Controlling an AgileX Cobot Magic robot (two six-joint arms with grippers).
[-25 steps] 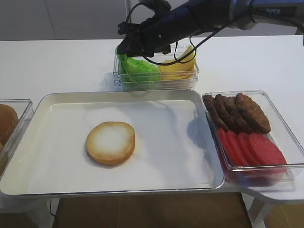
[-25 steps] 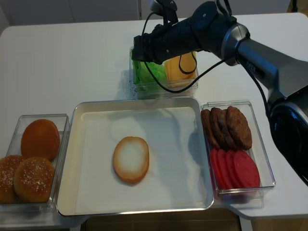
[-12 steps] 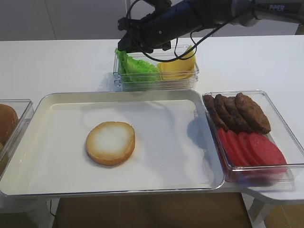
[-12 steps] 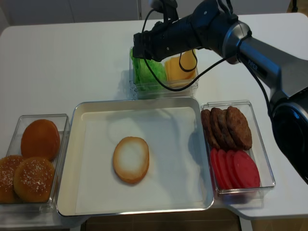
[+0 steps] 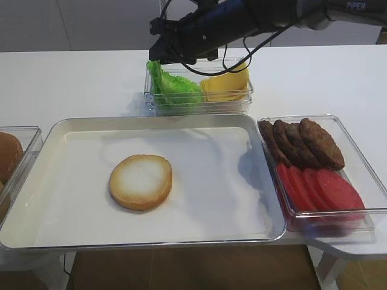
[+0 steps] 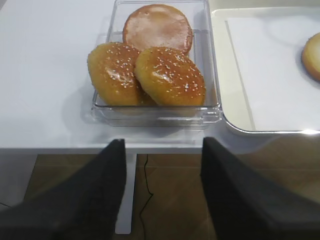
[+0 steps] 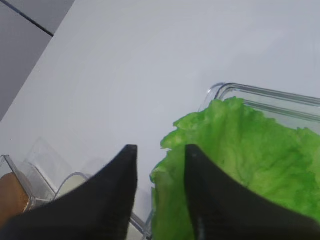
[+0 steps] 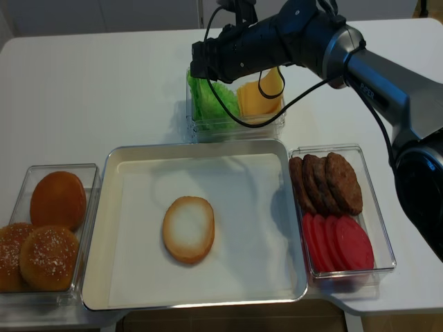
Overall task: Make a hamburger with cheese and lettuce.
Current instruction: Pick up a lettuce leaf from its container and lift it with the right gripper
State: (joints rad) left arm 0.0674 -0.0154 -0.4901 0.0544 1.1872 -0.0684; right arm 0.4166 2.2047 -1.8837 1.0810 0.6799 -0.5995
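The right gripper (image 7: 160, 195) has lifted off the lettuce (image 7: 240, 165) empty — fingers apart, nothing between them — so the bun half (image 5: 141, 181) stays bare.

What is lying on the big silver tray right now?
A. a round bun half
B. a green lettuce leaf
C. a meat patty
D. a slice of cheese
A. Only the bun half lies on the tray; the lettuce and cheese are in the clear box behind it, and the patties sit in the box to the right.
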